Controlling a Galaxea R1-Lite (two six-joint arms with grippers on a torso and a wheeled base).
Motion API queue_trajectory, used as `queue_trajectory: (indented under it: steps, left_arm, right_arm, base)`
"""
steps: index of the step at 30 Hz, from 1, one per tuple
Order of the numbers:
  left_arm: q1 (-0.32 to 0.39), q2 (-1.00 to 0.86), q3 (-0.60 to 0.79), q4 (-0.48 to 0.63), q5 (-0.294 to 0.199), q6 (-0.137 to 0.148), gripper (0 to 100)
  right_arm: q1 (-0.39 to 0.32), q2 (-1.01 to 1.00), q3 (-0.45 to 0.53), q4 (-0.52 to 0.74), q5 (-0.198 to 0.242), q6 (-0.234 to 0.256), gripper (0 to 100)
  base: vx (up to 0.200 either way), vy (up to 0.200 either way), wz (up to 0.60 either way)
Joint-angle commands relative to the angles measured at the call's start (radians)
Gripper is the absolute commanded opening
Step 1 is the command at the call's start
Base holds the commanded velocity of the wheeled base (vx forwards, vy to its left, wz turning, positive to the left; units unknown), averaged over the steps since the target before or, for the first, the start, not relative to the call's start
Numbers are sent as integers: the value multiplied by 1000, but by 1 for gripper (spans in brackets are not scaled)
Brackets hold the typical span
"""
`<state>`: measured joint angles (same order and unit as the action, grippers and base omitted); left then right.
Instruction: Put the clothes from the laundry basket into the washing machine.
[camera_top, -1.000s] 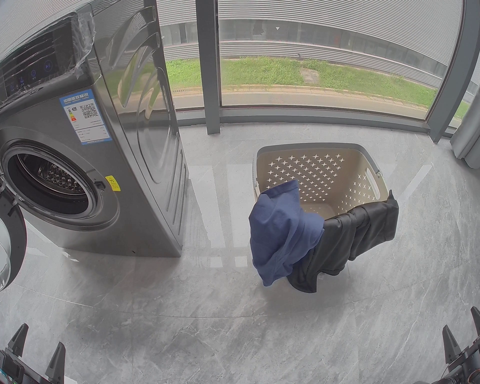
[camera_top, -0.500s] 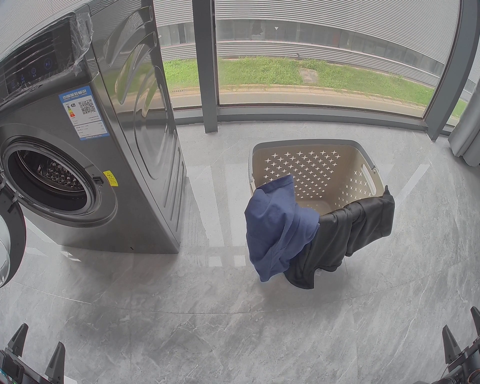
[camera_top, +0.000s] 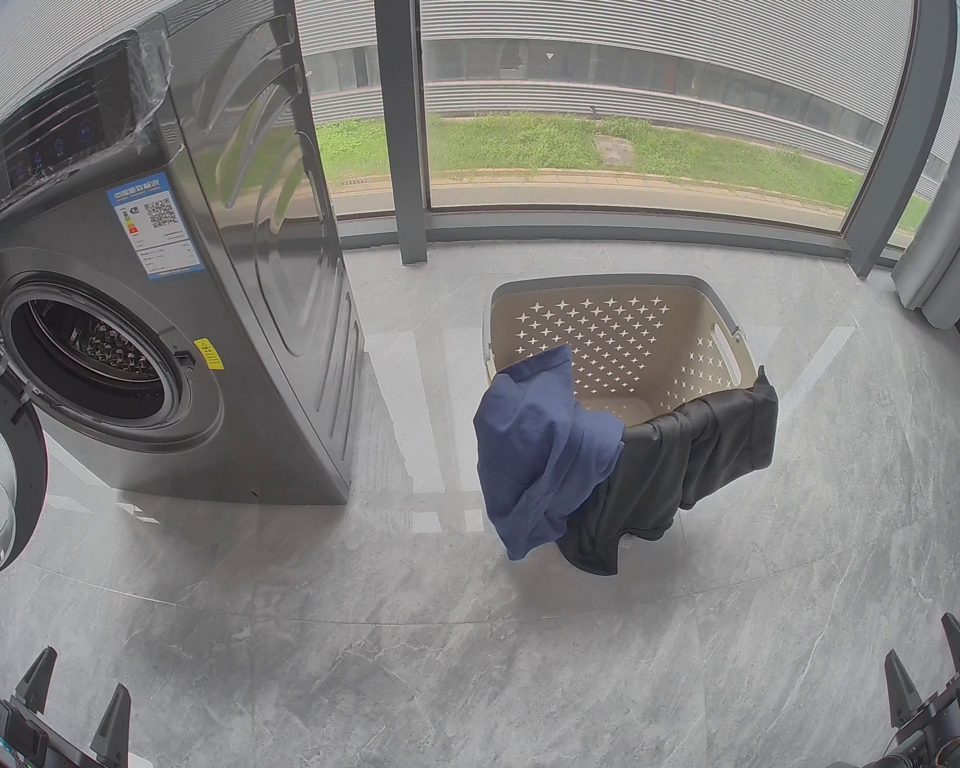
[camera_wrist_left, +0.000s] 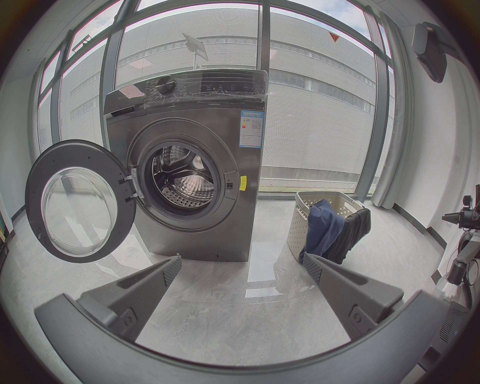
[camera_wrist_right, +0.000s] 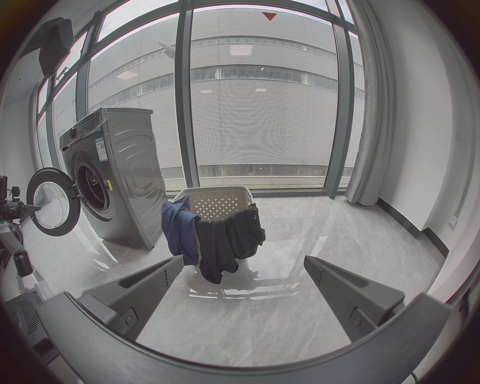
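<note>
Flanking the laundry basket (camera_top: 600, 283): washing machine (camera_top: 280, 300), window (camera_top: 650, 130), curtain (camera_top: 935, 260).

Blue sticker (camera_top: 153, 225) on washing machine (camera_top: 275, 330) (print illegible).

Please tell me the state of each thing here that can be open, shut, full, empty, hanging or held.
Washing machine door: swung wide open.
Drum: no clothes visible inside.
Laundry basket: standing upright, its inside mostly bare.
Blue garment: draped over the basket's near rim.
Black garment: draped over the same rim, touching the blue one.
Left gripper: open, holding nothing.
Right gripper: open, holding nothing.
</note>
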<state>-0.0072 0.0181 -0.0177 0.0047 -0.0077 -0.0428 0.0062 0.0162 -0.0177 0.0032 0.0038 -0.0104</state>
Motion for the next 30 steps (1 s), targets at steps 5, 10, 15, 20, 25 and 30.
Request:
queue_trajectory:
  steps: [5, 10, 15, 20, 25, 30]
  left_arm:
    - [0, -18, 16, 0, 0, -2, 100]
    - [0, -18, 16, 0, 0, -3, 100]
    - [0, -18, 16, 0, 0, -3, 100]
    - [0, -18, 16, 0, 0, -3, 100]
    - [0, -18, 16, 0, 0, -3, 100]
    - [0, -18, 16, 0, 0, -3, 100]
  right_arm:
    - [0, -16, 18, 0, 1, 0, 100]
    - [0, -16, 18, 0, 1, 0, 100]
    - [0, -16, 18, 0, -1, 0, 100]
    - [0, -16, 18, 0, 1, 0, 100]
    - [0, -16, 18, 0, 1, 0, 100]
    - [0, -16, 18, 0, -1, 0, 100]
  base:
    - [0, -200, 0]
    - [0, -80, 0]
    - [0, 0, 0]
    - [160, 0, 0]
    - [80, 0, 0]
    - [0, 0, 0]
